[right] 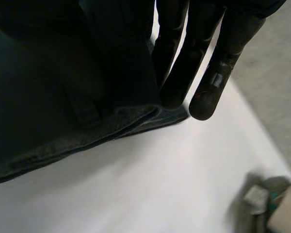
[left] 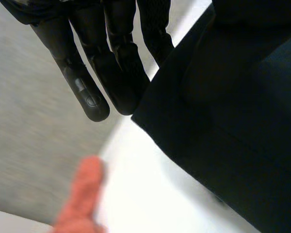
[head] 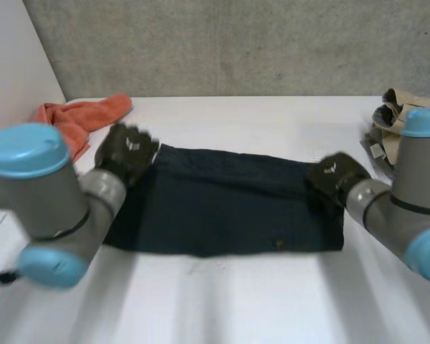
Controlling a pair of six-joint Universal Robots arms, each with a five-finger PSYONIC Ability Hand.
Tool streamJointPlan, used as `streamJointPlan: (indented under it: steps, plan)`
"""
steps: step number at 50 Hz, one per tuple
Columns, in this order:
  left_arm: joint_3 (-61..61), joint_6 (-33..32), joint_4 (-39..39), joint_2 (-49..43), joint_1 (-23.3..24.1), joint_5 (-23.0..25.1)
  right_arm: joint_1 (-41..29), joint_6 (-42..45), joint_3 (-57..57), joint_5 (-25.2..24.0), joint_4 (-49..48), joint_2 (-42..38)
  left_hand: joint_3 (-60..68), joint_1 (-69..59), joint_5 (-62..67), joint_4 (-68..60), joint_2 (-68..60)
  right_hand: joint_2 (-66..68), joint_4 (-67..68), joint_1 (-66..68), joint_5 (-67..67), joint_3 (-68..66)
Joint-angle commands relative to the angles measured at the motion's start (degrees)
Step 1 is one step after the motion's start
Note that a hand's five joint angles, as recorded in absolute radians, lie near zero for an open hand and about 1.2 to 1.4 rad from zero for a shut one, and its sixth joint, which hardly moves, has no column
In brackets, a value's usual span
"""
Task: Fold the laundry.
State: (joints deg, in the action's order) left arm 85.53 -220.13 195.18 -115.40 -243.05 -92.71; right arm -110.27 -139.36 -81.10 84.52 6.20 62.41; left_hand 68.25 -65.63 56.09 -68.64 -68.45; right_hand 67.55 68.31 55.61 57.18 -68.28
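Orange cloth: I see a soft, towel-like heap, crumpled, at the far left corner of the table, well apart from the dark cloth.
Left arm: grey tube with a rounded light-blue cap, reaching in towards the dark cloth's left end.
Left hand: black and hard-shelled, at the far left corner of the dark cloth. In its wrist view the fingers run straight and close together, gripping the cloth, their tips just past the cloth's corner.
Dark cloth: the laundry piece, a deep navy, almost black fabric. It is held up by its far edge over the middle of the table as a long rectangle, its left end slightly slanted. The weave looks matte and dense, with a thick layered hem at the right corner in the right wrist view.
Table: smooth white top, with a rough grey concrete wall behind it.
Right hand: black, on the far right corner of the dark cloth. In its wrist view the fingers are straight, lying along the hem and gripping the cloth's corner, their tips over the bare table.
Beige garment: a bunched tan fabric with folded bands, at the table's right edge, clear of the dark cloth.
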Motion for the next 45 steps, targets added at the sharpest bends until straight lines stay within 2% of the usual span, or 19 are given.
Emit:
streamJointPlan:
  steps: [1, 6, 9, 10, 11, 12, 13, 14, 15, 17, 20, 25, 29, 33, 37, 45]
  plan:
    - [-17.74, -5.31, 5.65, -15.98, 0.56, -0.89, -0.39, 0.58, 9.20, 3.63, -12.43, -8.87, 11.75, -14.37, 13.91, -11.36, -11.55, 12.45, 11.69, 24.39, 12.82, -11.72]
    - [-30.74, -6.10, 6.35, -28.62, 0.56, -0.54, -0.39, 4.08, 17.27, 4.16, -20.68, -19.30, 11.75, -14.37, 13.91, -11.36, -11.55, 12.45, 11.69, 24.39, 12.82, -11.72]
    - [-35.32, -6.10, 7.58, -33.12, 0.56, 0.33, -0.39, 6.64, 20.45, 4.34, -23.68, -23.72, 11.75, -14.37, 13.91, -11.36, -11.55, 12.45, 11.69, 24.39, 12.82, -11.72]
    - [-37.86, -6.02, 8.45, -35.66, 0.56, 1.04, -0.65, 8.30, 22.11, 4.34, -25.26, -26.17, 11.75, -14.37, 13.91, -11.36, -11.55, 2.85, 2.09, 14.79, 3.22, -2.12]
    - [-38.76, -6.02, 8.90, -36.64, 0.56, 1.39, -0.74, 9.10, 22.91, 4.34, -25.88, -27.24, 7.11, -9.73, 9.27, -6.72, -6.91, -18.57, -19.33, -6.62, -18.19, 19.29]
    - [-39.46, -6.02, 9.25, -37.43, 0.56, 1.74, -0.83, 9.54, 23.70, 4.51, -26.32, -28.21, -9.25, 6.63, -7.09, 9.65, 9.46, -43.59, -44.35, -31.65, -43.22, 44.32]
    - [-39.91, -6.10, 9.60, -38.05, 0.56, 1.92, -0.83, 9.90, 24.41, 4.52, -26.76, -29.26, -31.73, 29.11, -29.57, 32.12, 31.94, -57.55, -58.31, -45.61, -57.18, 58.28]
    - [-39.91, -6.10, 10.30, -38.41, 0.56, 2.10, -0.83, 10.16, 25.20, 4.86, -27.46, -30.32, -58.25, 55.63, -56.09, 58.64, 58.45, -57.55, -58.31, -45.61, -57.18, 58.28]
    - [-39.74, -5.93, 10.83, -38.32, 0.65, 2.10, -0.91, 9.90, 25.20, 5.22, -27.64, -30.50, -51.39, 48.77, -49.23, 51.78, 51.59, -57.55, -58.31, -45.61, -57.18, 58.28]
    - [-39.12, -5.67, 11.88, -37.80, 0.74, 1.83, -1.26, 8.16, 24.42, 6.79, -27.73, -29.02, -58.25, 55.63, -56.09, 58.64, 58.45, -57.55, -58.31, -45.61, -57.18, 58.28]
    - [-35.27, -5.23, 13.21, -33.77, 1.88, 1.75, -1.44, 3.94, 20.74, 7.94, -27.64, -24.72, -58.25, 55.63, -56.09, 58.64, 58.45, -57.55, -58.31, -45.61, -57.18, 58.28]
    - [-24.63, -1.19, 14.09, -23.40, 1.97, 1.83, -0.92, -7.65, 8.71, 7.42, -25.90, -7.44, -58.25, 55.63, -56.09, 58.64, 58.45, -57.55, -58.31, -45.61, -57.18, 58.28]
    - [-16.55, 2.77, 13.91, -16.45, 2.14, 1.66, -0.65, -13.37, 1.67, 5.23, -19.15, 0.94, -58.25, 55.63, -56.09, 58.64, 58.45, -57.55, -58.31, -45.61, -57.18, 58.28]
    - [-8.46, 5.93, 13.38, -9.86, 2.23, 1.66, 0.22, -17.07, -3.52, 1.81, -11.24, 2.72, -58.25, 55.63, -56.09, 58.64, 58.45, -57.55, -58.31, -45.61, -57.18, 58.28]
    - [-0.90, 8.74, 13.38, -4.58, 2.23, 1.92, 1.81, -19.36, -8.35, -1.01, -7.35, 2.90, -58.25, 55.63, -56.09, 58.64, 58.45, -54.47, -55.23, -42.53, -54.10, 55.20]
    - [6.93, 13.05, 13.38, -1.23, 2.41, 2.01, 2.16, -19.90, -11.27, -2.52, -12.69, -0.08, -58.25, 55.63, -56.09, 58.64, 58.45, -49.56, -50.32, -37.62, -49.19, 50.29]
